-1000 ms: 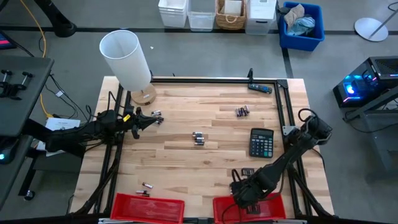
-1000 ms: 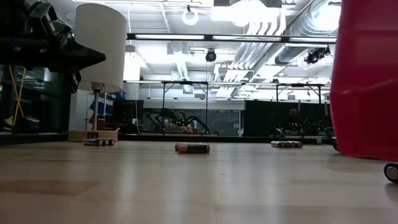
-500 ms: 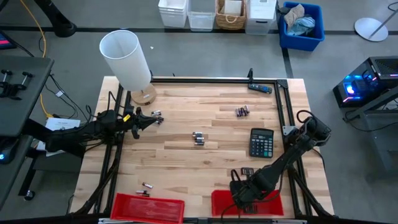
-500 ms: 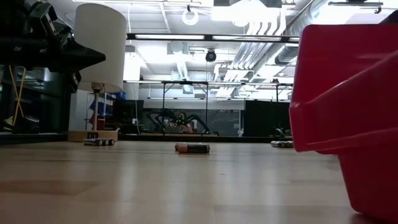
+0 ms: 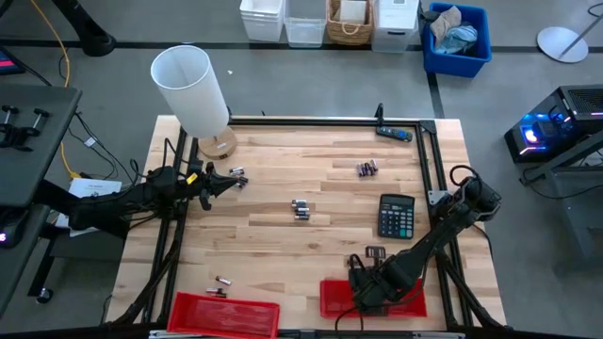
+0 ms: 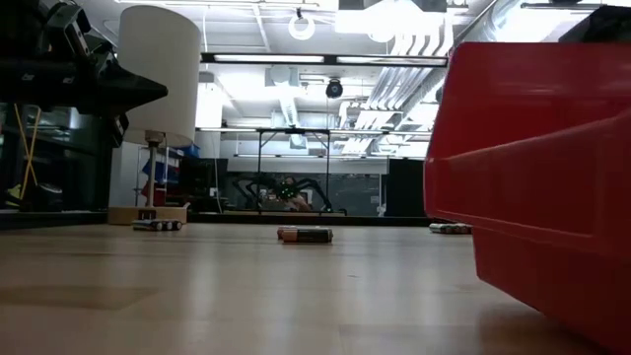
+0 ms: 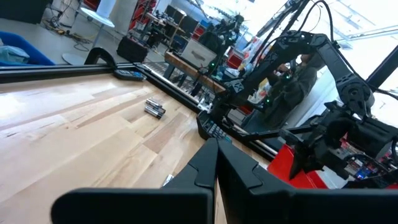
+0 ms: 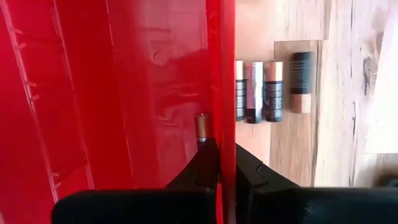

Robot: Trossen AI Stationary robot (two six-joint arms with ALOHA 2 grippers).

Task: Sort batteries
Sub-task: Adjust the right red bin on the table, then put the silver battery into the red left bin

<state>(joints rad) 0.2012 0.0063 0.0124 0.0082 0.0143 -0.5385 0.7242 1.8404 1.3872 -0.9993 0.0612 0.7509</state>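
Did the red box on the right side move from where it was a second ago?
Yes. The right red bin, pinched at its wall by the right gripper, slid toward the calculator, away from the table's front edge.

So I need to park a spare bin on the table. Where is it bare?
Bare wood lies between the left red plastic bin and the central battery pair. The right front is crowded: black calculator, right fingers shut on the second red bin's wall.
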